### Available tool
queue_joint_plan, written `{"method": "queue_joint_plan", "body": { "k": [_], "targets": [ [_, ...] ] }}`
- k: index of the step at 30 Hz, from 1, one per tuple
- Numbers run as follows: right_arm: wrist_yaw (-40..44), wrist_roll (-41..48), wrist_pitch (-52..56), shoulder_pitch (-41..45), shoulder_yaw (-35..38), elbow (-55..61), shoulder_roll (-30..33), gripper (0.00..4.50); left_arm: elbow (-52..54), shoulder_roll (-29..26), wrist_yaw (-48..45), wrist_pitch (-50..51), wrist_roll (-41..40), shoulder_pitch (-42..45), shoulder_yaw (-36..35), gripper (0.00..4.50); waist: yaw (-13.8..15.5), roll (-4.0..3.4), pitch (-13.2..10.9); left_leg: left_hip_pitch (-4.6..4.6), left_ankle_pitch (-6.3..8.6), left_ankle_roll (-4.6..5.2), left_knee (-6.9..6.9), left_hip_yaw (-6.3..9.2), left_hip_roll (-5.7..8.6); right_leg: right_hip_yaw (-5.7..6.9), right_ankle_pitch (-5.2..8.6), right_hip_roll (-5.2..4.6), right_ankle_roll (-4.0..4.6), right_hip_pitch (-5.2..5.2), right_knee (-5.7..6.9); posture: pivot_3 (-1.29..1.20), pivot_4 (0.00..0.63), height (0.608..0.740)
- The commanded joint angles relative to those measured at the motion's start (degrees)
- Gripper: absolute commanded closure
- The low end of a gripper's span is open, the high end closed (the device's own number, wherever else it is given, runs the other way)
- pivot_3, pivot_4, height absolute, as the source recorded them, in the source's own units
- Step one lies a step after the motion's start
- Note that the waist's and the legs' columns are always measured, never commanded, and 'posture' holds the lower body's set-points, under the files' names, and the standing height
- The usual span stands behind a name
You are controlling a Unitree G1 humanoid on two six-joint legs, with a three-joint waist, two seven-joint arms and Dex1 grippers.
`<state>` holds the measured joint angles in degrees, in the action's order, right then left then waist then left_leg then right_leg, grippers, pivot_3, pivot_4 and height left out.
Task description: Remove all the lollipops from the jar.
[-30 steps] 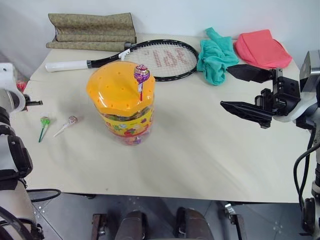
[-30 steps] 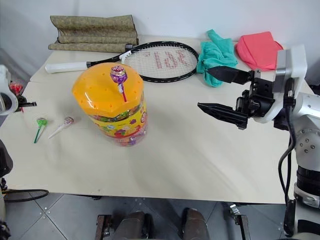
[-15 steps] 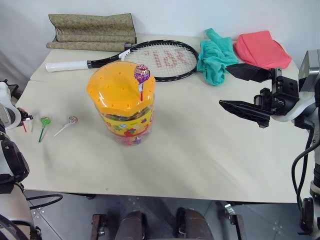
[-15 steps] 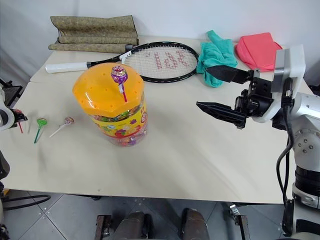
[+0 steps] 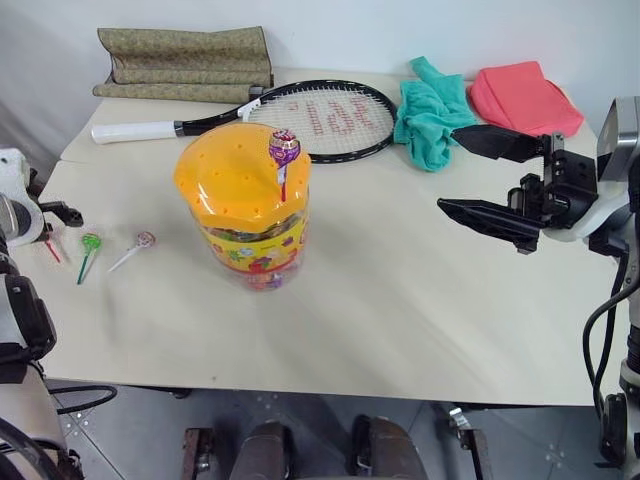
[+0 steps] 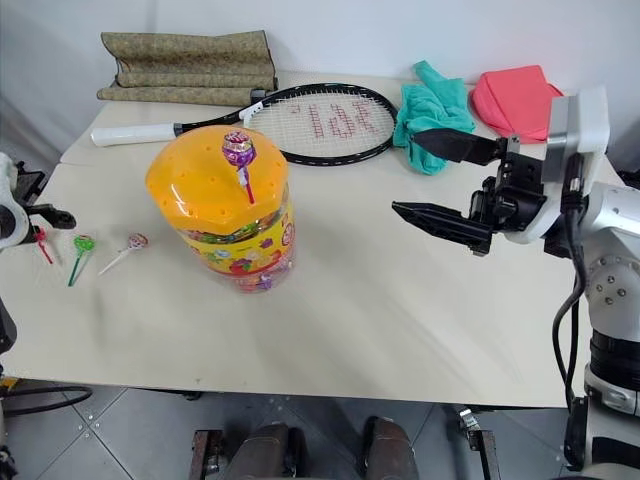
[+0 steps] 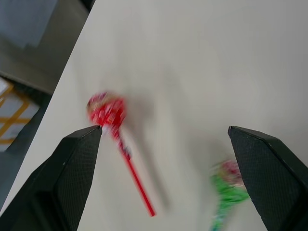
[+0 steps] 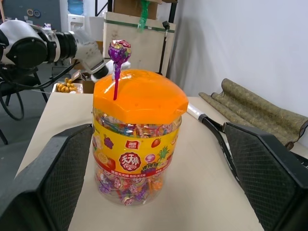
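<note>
One jar [image 5: 246,203] stands upright on the counter [image 5: 400,300], left of centre. Its orange lid [image 5: 235,178] is on. One purple lollipop [image 5: 284,150] stands upright in a hole near the lid's rim, stick down.

Three lollipops lie on the counter near its left edge, well apart from the jar:
- one red lollipop [image 7: 107,109], outermost, on a red stick;
- one green lollipop [image 5: 90,242], on a green stick, just beside the red one;
- one pink-white lollipop [image 5: 145,239], on a white stick, nearest the jar.

Total: four lollipops, one on the jar, three on the counter.

The left gripper [image 7: 163,139] is above the counter's left edge, over the red lollipop. Its jaws stand wide and hold nothing; the red lollipop lies on the counter between the two fingers [image 7: 72,163] in the left wrist view, beside one of them; whether it touches it cannot be told.

The right gripper [image 5: 495,180] hangs above the counter's right side, pointing toward the jar, well apart from it. Its jaws stand wide and hold nothing.

At the far side of the counter lie one racket [image 5: 300,115], one folded mat [image 5: 185,62], one teal cloth [image 5: 430,110] and one pink cloth [image 5: 522,95].
</note>
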<state>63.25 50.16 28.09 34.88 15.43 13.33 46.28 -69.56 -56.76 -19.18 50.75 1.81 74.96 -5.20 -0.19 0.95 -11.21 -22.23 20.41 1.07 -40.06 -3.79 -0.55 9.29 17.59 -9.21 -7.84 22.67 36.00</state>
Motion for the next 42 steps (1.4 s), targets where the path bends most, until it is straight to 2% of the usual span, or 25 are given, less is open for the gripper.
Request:
{"method": "queue_joint_plan", "body": {
  "k": [1,4,6,8,11,13,14,17,19,23,27,30,37,40,42],
  "targets": [
    [-0.18,0.83,0.61,1.53,0.78,1.64,0.81,0.0,7.27,-3.12,-8.12,-1.27,-0.24,1.0,1.09,0.03,-0.03,0.0,0.0,0.0,0.0,0.0,0.01,0.0,0.0,0.0,0.0,0.0,0.0,0.01,0.0,0.0,0.15,0.74],
    [0.53,-0.14,1.19,2.57,-0.74,2.73,1.59,0.0,18.97,-4.5,-19.07,1.01,-4.4,-2.75,0.91,0.03,-0.05,0.0,0.0,-0.01,0.0,0.0,0.0,-0.03,-0.02,0.0,0.0,0.0,0.0,0.03,0.0,0.0,0.15,0.74],
    [1.23,-0.95,1.24,2.84,-2.44,3.9,1.77,0.0,29.09,-5.76,-26.34,1.26,-8.74,-8.86,-0.97,0.03,-0.1,0.0,0.0,0.0,0.0,0.0,0.01,-0.05,-0.03,-0.03,0.0,0.0,0.0,0.04,0.0,0.0,0.15,0.74],
    [0.52,-2.24,1.39,3.78,-5.0,5.14,1.01,0.0,40.04,-6.22,-33.8,-3.19,-15.17,-18.25,-6.95,0.03,-0.31,-0.04,0.01,0.03,0.0,-0.01,0.01,-0.04,-0.07,-0.05,0.0,0.0,0.0,0.04,0.0,0.0,0.15,0.74],
    [-1.36,-2.95,1.95,5.91,-8.06,6.39,-1.1,0.0,50.42,-5.14,-40.39,-6.17,-22.92,-27.75,-15.01,0.03,-0.59,-0.03,0.01,0.02,0.02,-0.03,-0.03,-0.01,-0.13,-0.06,0.01,0.01,0.01,0.04,0.02,0.0,0.15,0.74],
    [-3.24,-3.05,2.85,8.26,-10.93,7.2,-4.16,0.0,54.6,-2.87,-45.97,-10.58,-29.01,-32.19,-20.85,0.03,-0.78,-0.03,0.01,0.02,0.02,-0.03,-0.03,0.01,-0.14,-0.06,0.01,0.01,0.01,0.05,0.02,0.0,0.15,0.74],
    [-3.55,-3.17,3.12,8.84,-11.51,7.29,-4.95,0.0,55.79,-2.19,-47.14,-11.8,-30.66,-33.41,-22.35,0.03,-0.94,-0.03,0.01,0.02,0.02,-0.03,-0.05,0.01,-0.14,-0.06,0.01,0.01,0.02,0.05,0.03,0.0,0.15,0.74],
    [-4.37,-4.84,1.89,12.05,-15.32,5.78,-10.64,0.0,56.33,-0.49,-58.55,-19.57,-36.35,-37.82,-25.99,0.03,-1.22,-0.03,0.01,0.04,0.02,-0.03,-0.05,0.0,-0.12,-0.06,0.01,0.0,0.01,0.03,0.04,0.0,0.15,0.74],
    [-4.65,-6.08,1.87,14.4,-17.89,3.88,-14.24,0.0,55.69,0.41,-64.54,-21.3,-40.44,-39.82,-28.43,0.03,-1.46,-0.04,0.01,0.05,0.02,-0.03,-0.03,-0.03,-0.1,-0.05,0.01,0.0,0.01,0.03,0.05,0.0,0.15,0.74],
    [-4.2,-10.58,1.0,17.46,-21.94,0.13,-18.07,0.0,56.29,-0.01,-68.42,-23.38,-42.83,-43.57,-29.67,0.03,-1.46,-0.04,0.01,0.05,0.02,-0.03,-0.02,0.03,-0.07,-0.04,0.01,0.0,0.01,0.04,0.08,0.0,0.15,0.74],
    [-2.24,-12.51,-1.7,19.73,-23.84,-4.44,-22.97,0.0,60.24,-0.3,-72.56,-24.17,-46.94,-50.9,-32.87,0.03,-1.79,-0.03,0.02,0.06,0.02,-0.03,0.02,0.07,-0.09,-0.05,0.01,0.0,0.02,0.03,0.08,0.0,0.15,0.74],
    [-0.5,-13.1,-3.15,20.72,-23.92,-6.7,-25.29,0.0,63.46,-1.29,-73.32,-26.02,-50.17,-56.51,-33.82,0.03,-1.81,-0.03,0.01,0.06,0.02,-0.03,0.02,0.11,-0.1,-0.05,0.01,0.01,0.02,0.03,0.11,0.0,0.15,0.74],
    [2.68,-15.32,-6.14,24.14,-24.72,-12.21,-30.01,0.0,69.02,-2.69,-72.77,-25.06,-53.36,-63.3,-36.95,0.03,-1.85,-0.05,0.0,0.08,0.02,-0.03,0.02,0.15,-0.1,-0.11,0.01,0.01,0.02,0.02,0.11,0.0,0.15,0.74],
    [4.26,-16.19,-6.8,25.34,-25.09,-14.01,-31.29,0.62,71.29,-3.44,-72.44,-23.93,-54.84,-67.55,-40.98,0.0,-2.28,-0.08,-0.01,0.1,0.02,-0.03,0.07,0.14,-0.13,-0.1,0.01,0.04,0.02,0.04,0.12,0.0,0.15,0.74],
    [5.1,-17.0,-7.21,25.98,-25.41,-15.31,-31.74,1.3,72.62,-3.49,-72.23,-23.29,-55.45,-70.54,-43.6,0.0,-2.55,-0.08,-0.02,0.1,0.02,-0.04,0.1,0.14,-0.13,-0.11,0.01,0.04,0.02,0.05,0.12,0.0,0.15,0.74]
  ]
}}
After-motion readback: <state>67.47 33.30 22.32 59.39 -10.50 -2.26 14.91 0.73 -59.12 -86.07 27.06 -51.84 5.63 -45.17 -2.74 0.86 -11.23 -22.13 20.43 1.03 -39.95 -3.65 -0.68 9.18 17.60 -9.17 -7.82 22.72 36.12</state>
